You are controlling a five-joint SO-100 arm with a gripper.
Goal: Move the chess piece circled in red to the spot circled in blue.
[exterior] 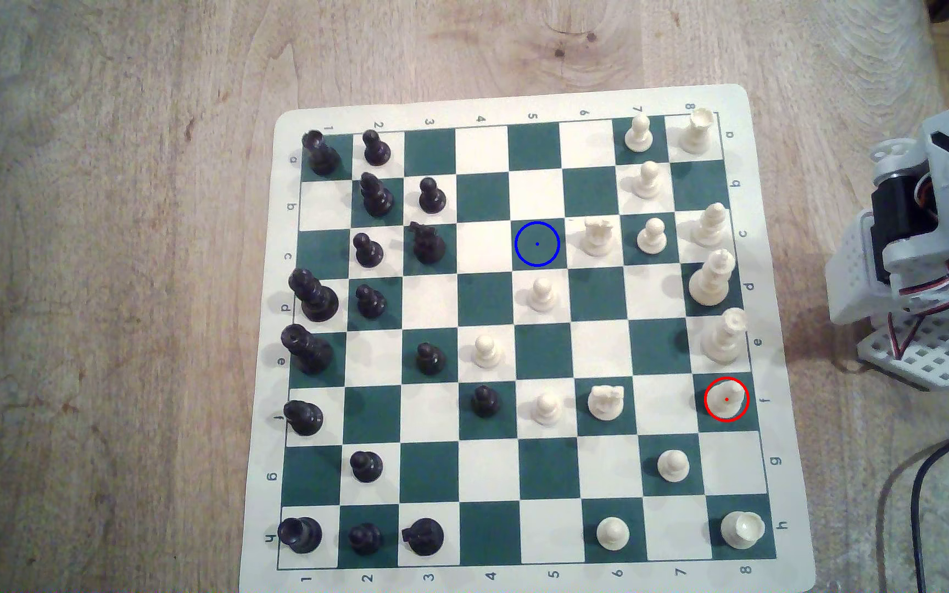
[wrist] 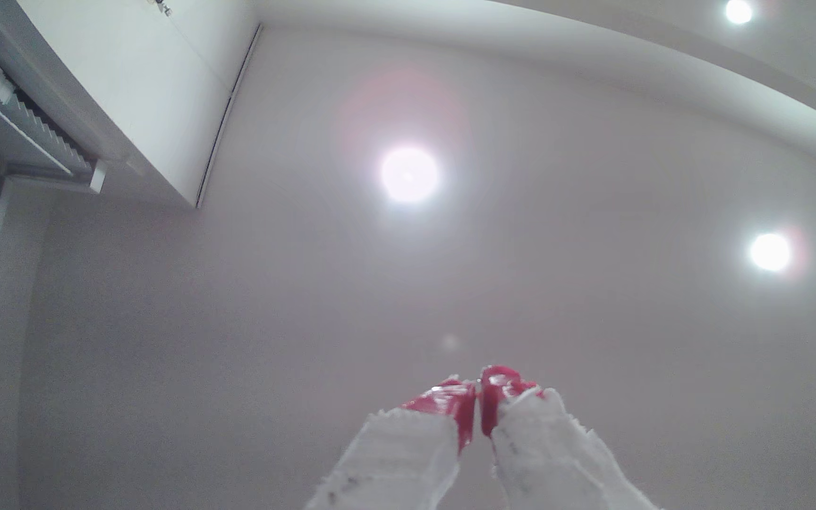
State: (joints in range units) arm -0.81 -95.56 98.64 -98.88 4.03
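The chess piece (exterior: 726, 397), a cream-white bishop ringed in red, stands on a green square near the board's edge at the exterior view's right. The spot (exterior: 536, 244), a green square ringed in blue with a centre dot, lies bare in the board's middle, to the upper left of the bishop in the exterior view. In the wrist view my gripper (wrist: 477, 392) points up at the ceiling, its two red-padded white fingers (wrist: 445, 402) pressed together with nothing between them. The arm's white base and body (exterior: 928, 239) sit off the board at the exterior view's right.
A cream knight (exterior: 598, 235) and a cream pawn (exterior: 542, 293) stand on squares next to the spot. Tall cream pieces (exterior: 712, 279) line the board's edge near the bishop. Black pieces (exterior: 369, 251) fill the exterior view's left side. A black cable (exterior: 917, 490) runs beside the chessboard (exterior: 518, 108).
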